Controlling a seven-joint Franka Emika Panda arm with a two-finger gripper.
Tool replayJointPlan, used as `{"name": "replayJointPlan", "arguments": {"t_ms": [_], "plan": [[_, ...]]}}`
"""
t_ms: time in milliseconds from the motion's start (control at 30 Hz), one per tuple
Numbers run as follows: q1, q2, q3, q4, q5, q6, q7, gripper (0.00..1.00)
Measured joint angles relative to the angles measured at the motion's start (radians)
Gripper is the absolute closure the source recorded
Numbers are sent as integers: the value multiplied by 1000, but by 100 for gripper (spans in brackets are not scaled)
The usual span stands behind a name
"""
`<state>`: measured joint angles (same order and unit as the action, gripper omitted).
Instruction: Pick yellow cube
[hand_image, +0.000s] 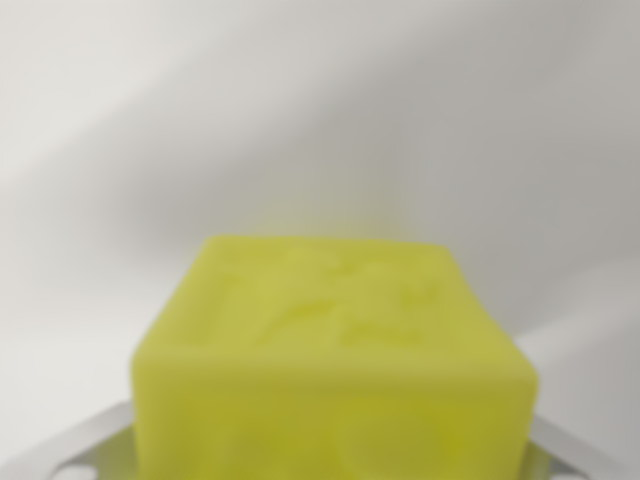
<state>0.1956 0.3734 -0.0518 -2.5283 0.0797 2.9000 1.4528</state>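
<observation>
The yellow cube (335, 350) fills the lower middle of the wrist view, very close to the camera and blurred, with a faint raised pattern on its top face. My gripper (335, 445) sits around it. One silver finger (75, 450) shows at the wrist view's left bottom corner and the other finger (585, 450) at the right bottom corner. Each finger meets a side of the cube with no gap showing. The cube's underside is cut off by the frame.
A plain white surface (320, 120) lies behind the cube, out of focus, crossed by soft grey shadows. No other object shows.
</observation>
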Motion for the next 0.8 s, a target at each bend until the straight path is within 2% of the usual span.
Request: {"name": "replayJointPlan", "arguments": {"t_ms": [333, 800], "plan": [[-8, -78, 2, -17, -30, -60, 22, 100], [-14, -183, 2, -32, -54, -150, 40, 100]]}}
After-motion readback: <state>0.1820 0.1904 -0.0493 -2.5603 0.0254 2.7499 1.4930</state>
